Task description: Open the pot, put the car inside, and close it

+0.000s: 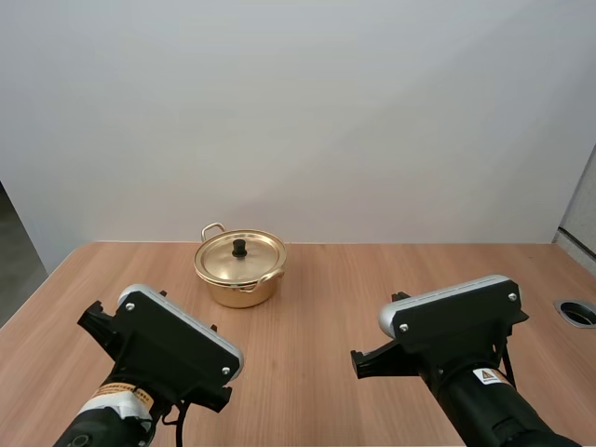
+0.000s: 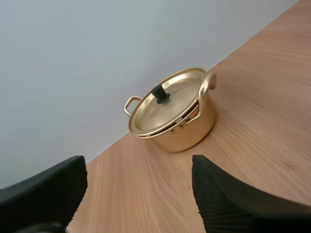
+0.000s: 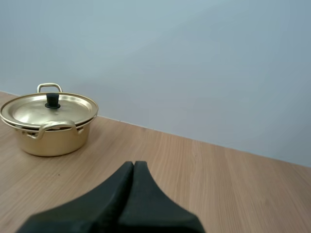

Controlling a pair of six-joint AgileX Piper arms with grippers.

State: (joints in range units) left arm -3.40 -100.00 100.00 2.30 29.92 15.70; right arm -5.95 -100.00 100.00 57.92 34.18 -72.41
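Note:
A gold pot [image 1: 238,279] stands on the wooden table, left of centre and toward the back, with its lid [image 1: 240,258] on and a black knob [image 1: 239,248] on top. My left arm [image 1: 177,349] is at the near left and my right arm [image 1: 456,321] at the near right, both well short of the pot. The left wrist view has the pot [image 2: 187,131] ahead of my left gripper [image 2: 138,165], whose fingers stand wide apart with nothing between them. My right gripper [image 3: 133,167] is shut as one dark wedge, with the pot [image 3: 48,138] off to its side.
The table [image 1: 372,279] ends at a plain white wall behind the pot. A round cable hole [image 1: 579,312] sits at the table's right edge. Bare wood lies between the arms and the pot.

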